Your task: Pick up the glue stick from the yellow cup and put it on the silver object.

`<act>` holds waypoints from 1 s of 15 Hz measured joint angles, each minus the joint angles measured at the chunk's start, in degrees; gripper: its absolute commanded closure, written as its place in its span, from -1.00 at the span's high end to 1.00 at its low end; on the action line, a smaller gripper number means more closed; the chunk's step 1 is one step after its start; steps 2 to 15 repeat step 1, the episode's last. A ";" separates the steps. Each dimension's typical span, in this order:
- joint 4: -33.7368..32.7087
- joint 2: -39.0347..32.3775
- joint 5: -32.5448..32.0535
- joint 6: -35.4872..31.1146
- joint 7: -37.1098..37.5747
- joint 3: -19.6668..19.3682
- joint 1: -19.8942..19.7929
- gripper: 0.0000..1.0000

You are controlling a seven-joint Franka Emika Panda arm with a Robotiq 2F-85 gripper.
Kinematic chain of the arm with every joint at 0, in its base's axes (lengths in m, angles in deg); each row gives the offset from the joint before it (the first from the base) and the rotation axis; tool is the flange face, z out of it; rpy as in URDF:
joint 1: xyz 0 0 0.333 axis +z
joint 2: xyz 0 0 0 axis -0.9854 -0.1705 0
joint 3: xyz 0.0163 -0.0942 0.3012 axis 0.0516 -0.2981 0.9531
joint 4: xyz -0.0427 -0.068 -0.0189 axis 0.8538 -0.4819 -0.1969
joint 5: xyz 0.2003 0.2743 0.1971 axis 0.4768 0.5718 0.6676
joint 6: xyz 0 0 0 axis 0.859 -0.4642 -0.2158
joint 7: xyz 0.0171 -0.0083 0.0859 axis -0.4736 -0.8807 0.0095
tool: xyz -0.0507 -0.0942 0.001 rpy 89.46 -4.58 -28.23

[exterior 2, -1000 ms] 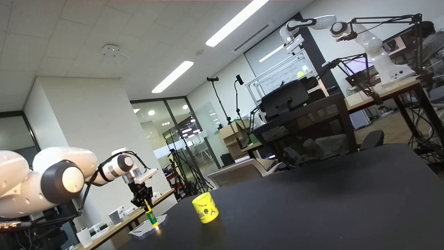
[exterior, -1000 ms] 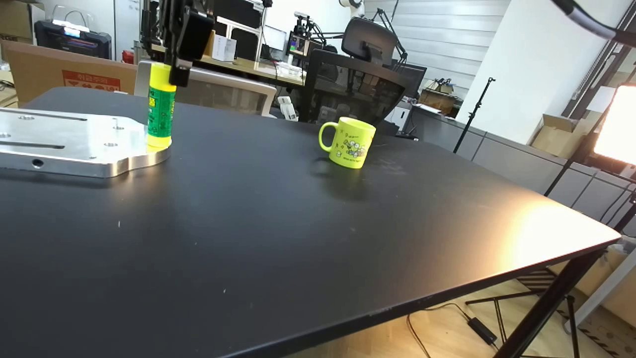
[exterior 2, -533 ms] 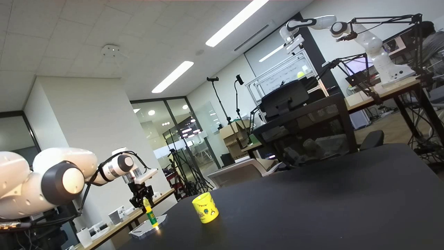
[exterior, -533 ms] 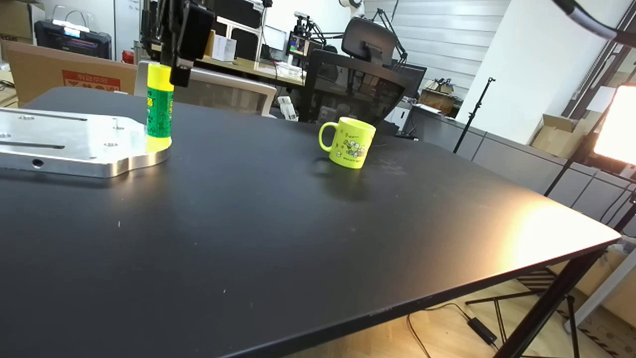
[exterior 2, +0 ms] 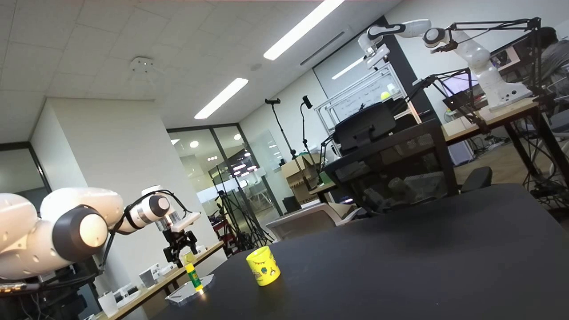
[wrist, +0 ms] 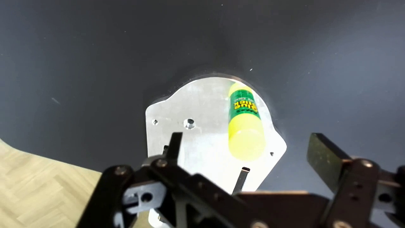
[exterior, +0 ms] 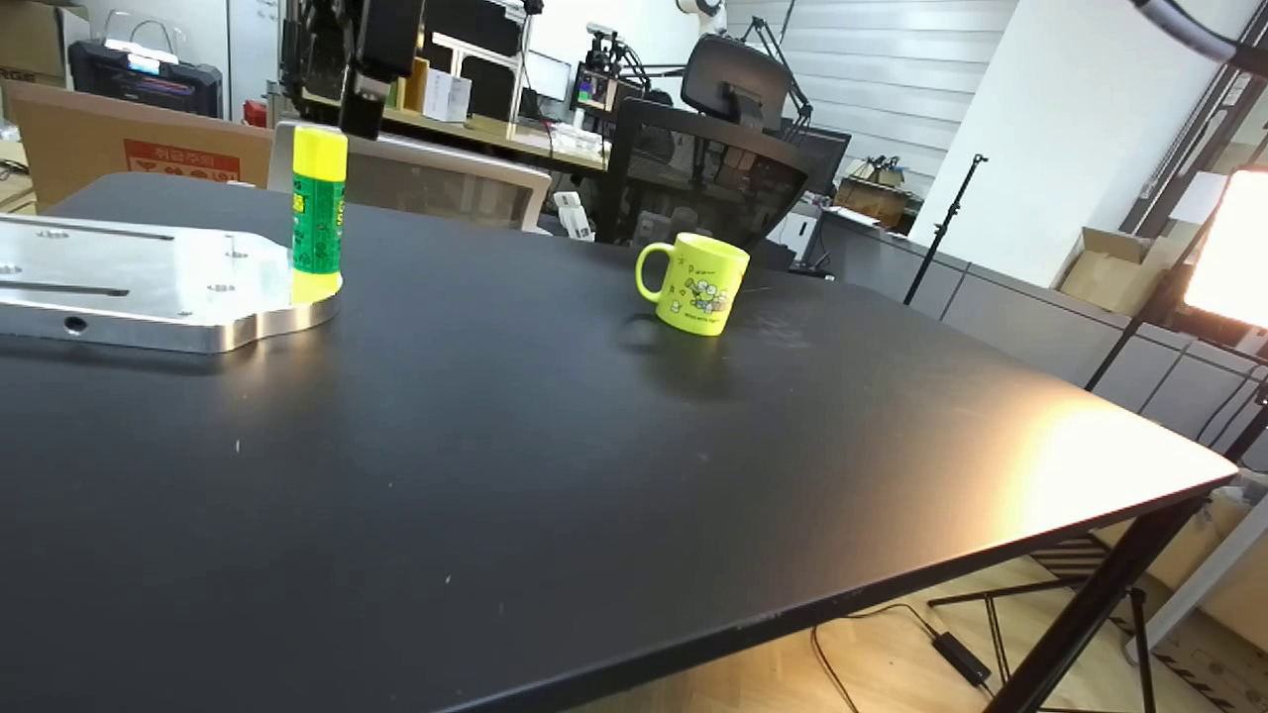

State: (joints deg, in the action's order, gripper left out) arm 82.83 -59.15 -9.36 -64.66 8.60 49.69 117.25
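The glue stick [exterior: 318, 220], yellow with a green label band, stands upright near the rounded edge of the silver object [exterior: 129, 272]. In the wrist view the glue stick [wrist: 244, 126] lies below the gap of my open gripper [wrist: 246, 134], untouched by the finger on either side. An exterior view has my gripper [exterior 2: 186, 259] just above the top of the glue stick [exterior 2: 194, 276]. The yellow cup [exterior: 701, 287] sits upright on the table, well away from the plate, and is out of the wrist view. Its inside is mostly hidden.
A black table [exterior: 555, 475] carries the plate and the cup. Behind it stand a mesh office chair [exterior: 708, 168] and a pale chair back [exterior: 456, 183]. A cardboard box [exterior: 149, 129] is beyond the table's far edge.
My gripper has let go of the glue stick, opened wide and risen a little above it. The glue stick, slightly tilted before, now stands straight on the plate. The cup has not moved.
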 measured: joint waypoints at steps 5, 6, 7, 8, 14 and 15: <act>-0.21 0.10 0.14 0.30 -0.02 -0.01 0.03 1.00; -0.21 0.10 0.14 0.30 -0.02 -0.01 0.03 1.00; -0.21 0.10 0.14 0.30 -0.02 -0.01 0.03 1.00; -0.21 0.10 0.14 0.30 -0.02 -0.01 0.03 1.00; -0.21 0.10 0.14 0.30 -0.02 -0.01 0.03 1.00; -0.21 0.10 0.14 0.30 -0.02 -0.01 0.03 1.00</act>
